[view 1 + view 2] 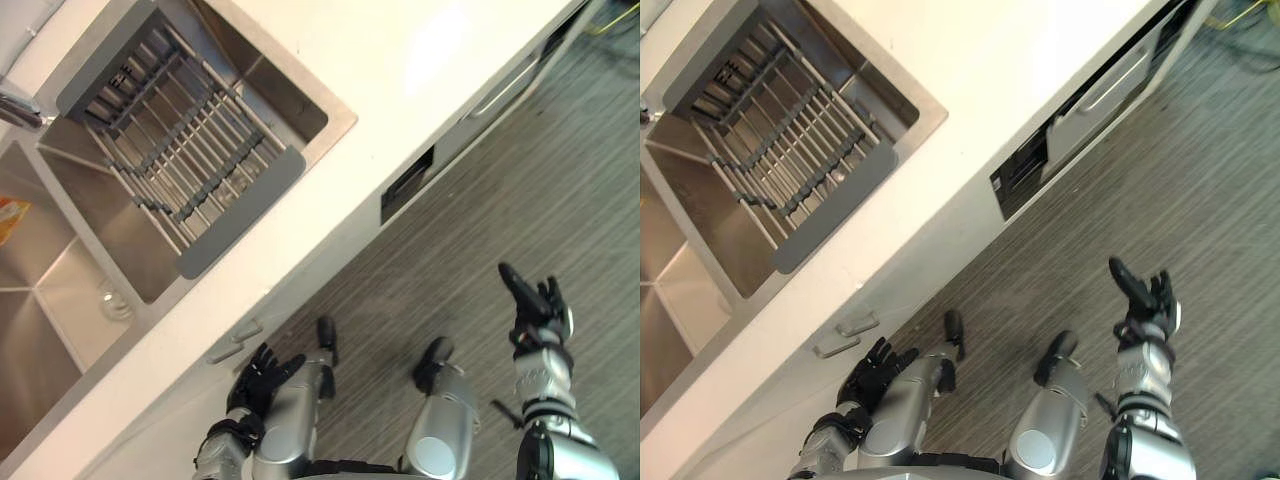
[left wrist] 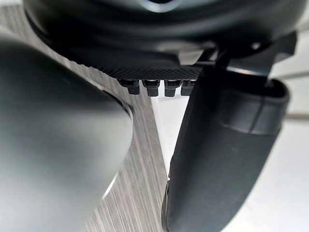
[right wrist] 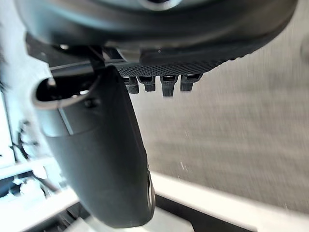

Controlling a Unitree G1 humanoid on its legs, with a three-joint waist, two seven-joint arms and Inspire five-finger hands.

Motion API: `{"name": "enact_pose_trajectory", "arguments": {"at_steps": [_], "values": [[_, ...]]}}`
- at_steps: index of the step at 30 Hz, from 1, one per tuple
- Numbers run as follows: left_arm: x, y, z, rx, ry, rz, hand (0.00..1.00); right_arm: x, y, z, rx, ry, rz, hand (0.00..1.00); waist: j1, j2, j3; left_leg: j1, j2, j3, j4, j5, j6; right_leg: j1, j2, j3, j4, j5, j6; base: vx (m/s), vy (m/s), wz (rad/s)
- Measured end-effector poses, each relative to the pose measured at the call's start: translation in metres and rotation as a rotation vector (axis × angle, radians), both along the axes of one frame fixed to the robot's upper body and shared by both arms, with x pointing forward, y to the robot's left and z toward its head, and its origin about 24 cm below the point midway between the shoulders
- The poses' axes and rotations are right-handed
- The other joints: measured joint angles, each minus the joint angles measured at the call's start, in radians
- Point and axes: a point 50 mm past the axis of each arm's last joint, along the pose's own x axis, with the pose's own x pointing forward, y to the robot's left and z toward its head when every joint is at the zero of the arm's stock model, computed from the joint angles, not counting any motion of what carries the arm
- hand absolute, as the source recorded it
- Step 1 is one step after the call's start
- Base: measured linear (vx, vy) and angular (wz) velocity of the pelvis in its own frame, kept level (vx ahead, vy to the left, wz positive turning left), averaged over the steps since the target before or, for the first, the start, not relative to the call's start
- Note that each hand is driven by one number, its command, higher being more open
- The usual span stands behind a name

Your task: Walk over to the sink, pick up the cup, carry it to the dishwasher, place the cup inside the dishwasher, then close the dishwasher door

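A steel double sink (image 1: 60, 300) is set into the white counter (image 1: 400, 60). On the floor of one basin lies a small round clear thing (image 1: 113, 300); I cannot tell if it is a cup or the drain. My left hand (image 1: 262, 378) hangs low beside the cabinet front, fingers relaxed and holding nothing. Out over the floor, my right hand (image 1: 535, 300) is raised with straight fingers and is also empty. Each wrist view shows its own thumb (image 2: 222, 154) (image 3: 96, 145) standing free. Under the counter a white front panel with a bar handle (image 1: 1110, 85) stands ajar beside a dark gap (image 1: 1020, 172).
A grey dish rack (image 1: 185, 150) spans the far basin. A faucet (image 1: 18, 108) stands at the sink's edge, and an orange item (image 1: 10, 218) lies in the near basin. Striped grey floor (image 1: 520, 180) runs along the cabinets.
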Motion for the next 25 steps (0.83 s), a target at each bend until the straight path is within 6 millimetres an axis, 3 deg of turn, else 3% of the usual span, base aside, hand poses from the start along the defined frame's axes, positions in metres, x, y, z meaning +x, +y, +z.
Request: {"name": "enact_pose_trajectory", "arguments": {"at_steps": [1, 3, 4, 6, 8, 9, 11, 12, 13, 14, 15, 16, 17, 18, 21, 25], "values": [[-0.002, 0.003, -0.001, 0.004, 0.011, 0.014, 1.00, -0.008, 0.003, -0.007, 0.003, 0.025, 0.007, 1.00, -0.001, -0.013, -0.009, 0.014, -0.001, -0.002, -0.007, -0.005, 0.005, 0.015, 0.005, 0.009, -0.005, 0.006, -0.008, 0.09, 0.101, 0.01], [-0.011, 0.013, -0.005, 0.020, 0.070, 0.064, 1.00, -0.045, 0.023, -0.040, 0.056, 0.145, 0.018, 1.00, -0.004, -0.077, -0.052, 0.076, -0.019, -0.043, -0.044, -0.008, 0.010, 0.073, 0.018, 0.058, -0.007, 0.009, -0.014, 0.14, 0.038, 0.45], [-0.014, 0.015, -0.007, 0.029, 0.086, 0.069, 1.00, -0.055, 0.029, -0.048, 0.076, 0.178, 0.013, 1.00, -0.008, -0.086, -0.065, 0.084, -0.023, -0.066, -0.050, -0.007, 0.013, 0.086, 0.022, 0.064, -0.003, 0.007, -0.014, 0.23, -0.010, 0.84], [-0.017, 0.018, -0.009, 0.056, 0.131, 0.076, 1.00, -0.079, 0.050, -0.067, 0.079, 0.281, 0.013, 1.00, -0.015, -0.093, -0.096, 0.097, -0.009, -0.132, -0.062, 0.003, 0.019, 0.119, 0.087, 0.120, -0.025, -0.058, 0.014, 0.19, -0.110, 0.86], [-0.020, 0.018, -0.012, 0.081, 0.183, 0.092, 1.00, -0.085, 0.070, -0.077, 0.027, 0.404, 0.083, 1.00, -0.016, -0.098, -0.116, 0.118, -0.001, -0.185, -0.094, 0.023, -0.003, 0.122, 0.215, 0.170, -0.136, -0.116, 0.030, 0.17, -0.200, 0.70], [-0.021, 0.017, -0.012, 0.083, 0.194, 0.098, 1.00, -0.082, 0.073, -0.078, 0.011, 0.420, 0.101, 1.00, -0.015, -0.097, -0.116, 0.129, 0.002, -0.189, -0.104, 0.025, -0.008, 0.121, 0.244, 0.181, -0.191, -0.113, 0.030, 0.13, -0.222, 0.56], [-0.031, 0.014, -0.019, 0.080, 0.267, 0.114, 1.00, -0.079, 0.075, -0.077, -0.057, 0.482, 0.111, 1.00, -0.006, -0.069, -0.148, 0.156, 0.018, -0.213, -0.128, 0.028, -0.026, 0.230, 0.318, 0.171, -0.397, -0.020, 0.016, 0.20, -0.198, 0.38], [-0.033, 0.014, -0.020, 0.078, 0.277, 0.120, 1.00, -0.079, 0.074, -0.077, -0.068, 0.496, 0.107, 1.00, -0.006, -0.071, -0.153, 0.166, 0.022, -0.190, -0.122, 0.025, -0.028, 0.244, 0.320, 0.165, -0.395, -0.025, 0.024, 0.24, -0.124, 0.36], [-0.035, 0.014, -0.021, 0.080, 0.291, 0.115, 1.00, -0.081, 0.072, -0.077, -0.082, 0.525, 0.095, 1.00, -0.009, -0.070, -0.156, 0.185, 0.019, -0.149, -0.093, 0.016, -0.026, 0.277, 0.318, 0.155, -0.361, -0.046, 0.056, 0.21, -0.064, 0.51], [-0.037, 0.014, -0.021, 0.093, 0.301, 0.097, 1.00, -0.083, 0.070, -0.078, -0.090, 0.562, 0.098, 1.00, -0.012, -0.062, -0.160, 0.214, 0.029, -0.128, -0.082, 0.010, -0.016, 0.275, 0.317, 0.161, -0.247, -0.071, 0.093, 0.16, -0.049, 0.61], [-0.037, 0.013, -0.022, 0.097, 0.304, 0.092, 1.00, -0.086, 0.069, -0.079, -0.089, 0.579, 0.098, 1.00, -0.012, -0.051, -0.167, 0.237, 0.040, -0.127, -0.084, 0.009, -0.015, 0.252, 0.317, 0.164, -0.148, -0.079, 0.104, 0.14, -0.050, 0.71], [-0.041, 0.010, -0.023, 0.087, 0.312, 0.098, 1.00, -0.093, 0.071, -0.083, -0.082, 0.616, 0.102, 1.00, -0.013, -0.048, -0.184, 0.266, 0.066, -0.156, -0.097, -0.004, -0.022, 0.187, 0.325, 0.196, -0.036, -0.152, 0.076, 0.12, -0.087, 0.96], [-0.046, 0.021, -0.023, 0.107, 0.321, 0.122, 1.00, -0.103, 0.080, -0.089, -0.065, 0.661, 0.128, 1.00, -0.005, -0.110, -0.211, 0.270, 0.038, -0.187, -0.097, -0.016, -0.034, 0.201, 0.321, 0.249, -0.193, -0.123, 0.055, 0.12, -0.087, 1.02], [-0.046, 0.027, -0.022, 0.123, 0.318, 0.123, 1.00, -0.107, 0.085, -0.092, -0.049, 0.680, 0.138, 1.00, 0.003, -0.137, -0.214, 0.275, 0.016, -0.202, -0.088, -0.031, -0.043, 0.207, 0.304, 0.252, -0.210, -0.096, -0.001, 0.12, -0.153, 1.04], [-0.056, 0.020, -0.025, 0.086, 0.346, 0.202, 1.00, -0.130, 0.097, -0.103, -0.006, 0.787, 0.192, 1.00, 0.017, -0.113, -0.242, 0.279, 0.034, -0.247, -0.012, -0.069, -0.043, 0.295, 0.314, 0.238, -0.169, -0.108, 0.017, 0.10, -0.054, 1.05], [-0.063, 0.022, -0.026, 0.093, 0.356, 0.238, 1.00, -0.135, 0.116, -0.110, 0.035, 0.834, 0.322, 1.00, 0.046, -0.102, -0.274, 0.283, 0.003, -0.287, -0.002, -0.068, -0.042, 0.358, 0.299, 0.214, -0.224, -0.129, 0.019, 0.00, -0.016, 0.37]]}}
